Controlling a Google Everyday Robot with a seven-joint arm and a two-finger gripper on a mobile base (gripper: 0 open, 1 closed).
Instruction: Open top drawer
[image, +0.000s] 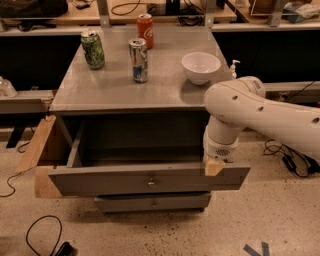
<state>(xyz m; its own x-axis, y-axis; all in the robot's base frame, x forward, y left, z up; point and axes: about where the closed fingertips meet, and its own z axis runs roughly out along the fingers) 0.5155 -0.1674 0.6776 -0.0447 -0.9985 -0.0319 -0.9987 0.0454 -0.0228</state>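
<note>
The top drawer (120, 179) is pulled far out of the grey cabinet, its flat grey front facing me with a small brassy knob (151, 183) at the centre. Its plain grey inside shows. My gripper (215, 166) hangs from the white arm (260, 112) at the drawer front's upper right edge, its tan tip on the top rim. A narrower lower drawer (152, 202) shows below.
On the grey cabinet top (100, 90) stand a green can (93, 49), a silver-blue can (138, 60), a red can (145, 30) and a white bowl (200, 66). A cardboard box (37, 150) leans at the left. Cables lie on the floor at left and right.
</note>
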